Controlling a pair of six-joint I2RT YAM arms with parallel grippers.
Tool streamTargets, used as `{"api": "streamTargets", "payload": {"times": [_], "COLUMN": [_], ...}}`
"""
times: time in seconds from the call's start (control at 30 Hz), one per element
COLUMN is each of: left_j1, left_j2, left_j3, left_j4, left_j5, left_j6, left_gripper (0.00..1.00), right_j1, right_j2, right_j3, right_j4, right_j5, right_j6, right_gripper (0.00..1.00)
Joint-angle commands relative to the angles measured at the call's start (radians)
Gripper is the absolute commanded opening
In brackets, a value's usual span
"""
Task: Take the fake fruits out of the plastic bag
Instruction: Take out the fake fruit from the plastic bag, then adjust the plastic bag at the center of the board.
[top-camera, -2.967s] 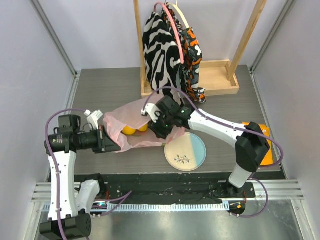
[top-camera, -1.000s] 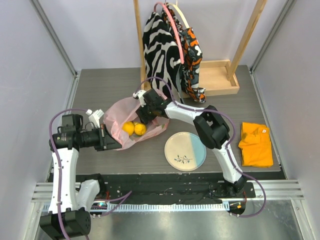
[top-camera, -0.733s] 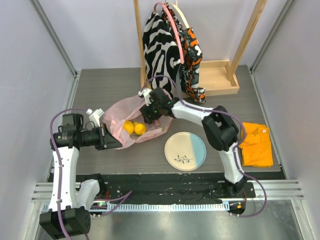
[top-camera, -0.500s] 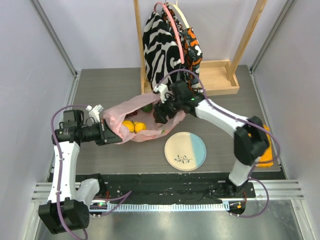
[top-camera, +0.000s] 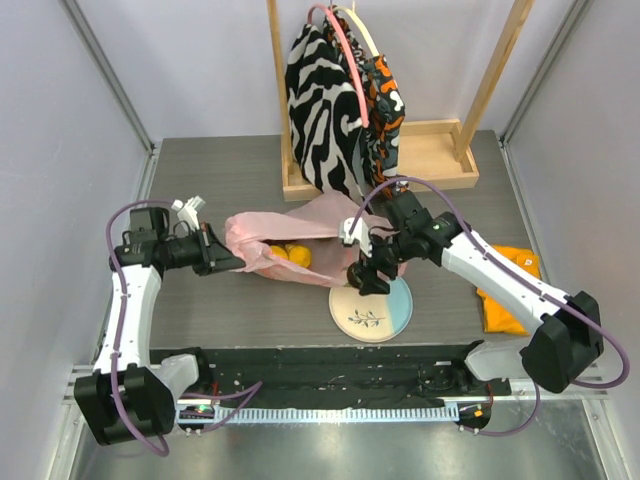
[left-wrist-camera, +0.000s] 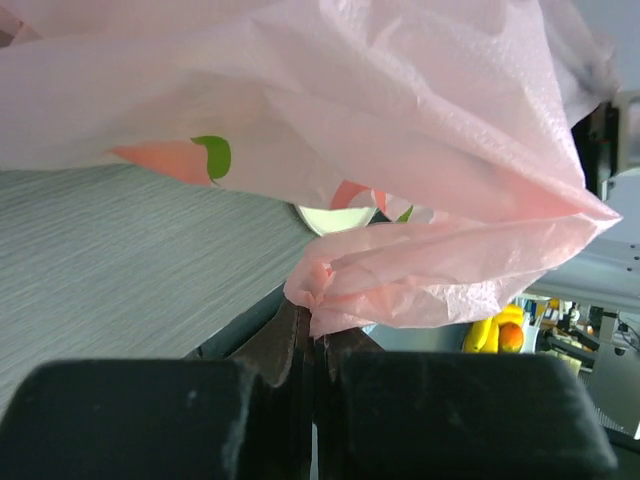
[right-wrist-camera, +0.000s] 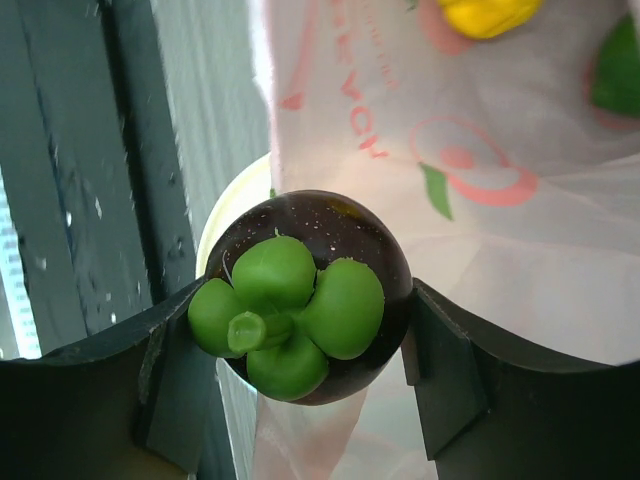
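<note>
One dark maroon fruit (right-wrist-camera: 330, 228) is clamped in the right gripper's (right-wrist-camera: 310, 300) jaws over the plate's (top-camera: 392, 302) eleven o'clock rim. Two yellow fruits (top-camera: 281, 252) are seen in the plastic bag (top-camera: 300, 222) from above, a green fruit (right-wrist-camera: 618, 65) only from the right wrist. The bag's edge is pinched flat in the left gripper's (left-wrist-camera: 315, 335) jaws.

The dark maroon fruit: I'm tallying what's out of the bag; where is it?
The dark maroon fruit sits clamped in the right gripper, over the plate's back rim in the top view, at the front edge of the plastic bag.
</note>
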Motion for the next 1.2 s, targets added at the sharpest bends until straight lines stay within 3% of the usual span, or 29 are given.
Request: {"api": "streamTargets", "payload": {"times": [0.0,0.17,0.33,0.4,0.5,0.7,0.83,1.0,1.17], "left_j1": [0.002,0.002,0.011,0.021,0.030,0.034,0.034,0.034,0.036], "left_j2": [0.018,0.022,0.070,0.126,0.192,0.271,0.312,0.306,0.236], "left_j3": [0.026,0.009,0.043,0.109,0.199,0.287,0.348,0.365,0.325], "left_j4": [0.082,0.098,0.203,0.243,0.271,0.369,0.426,0.437,0.414], "left_j5": [0.045,0.025,-0.012,-0.010,-0.015,-0.003,0.022,0.059,0.034], "left_j6": [-0.050,-0.089,-0.194,-0.222,-0.255,-0.340,-0.376,-0.364,-0.342], "left_gripper": [0.00,0.00,0.00,0.00,0.00,0.00,0.00,0.00,0.00], "right_j1": [-0.001,0.036,0.057,0.071,0.085,0.081,0.077,0.134,0.174], "right_j2": [-0.004,0.116,0.332,0.389,0.434,0.334,0.404,0.522,0.569], "right_j3": [-0.014,0.124,0.377,0.515,0.646,0.628,0.620,0.537,0.465], "right_j4": [-0.081,0.025,0.074,0.089,0.088,-0.012,-0.026,0.208,0.244], "right_j5": [-0.088,-0.176,-0.363,-0.419,-0.481,-0.437,-0.533,-0.581,-0.619], "right_j6": [-0.208,-0.164,0.055,0.193,0.259,0.138,0.164,0.325,0.390], "right_gripper": [0.49,0.49,0.49,0.49,0.48,0.53,0.46,0.44,0.43]}}
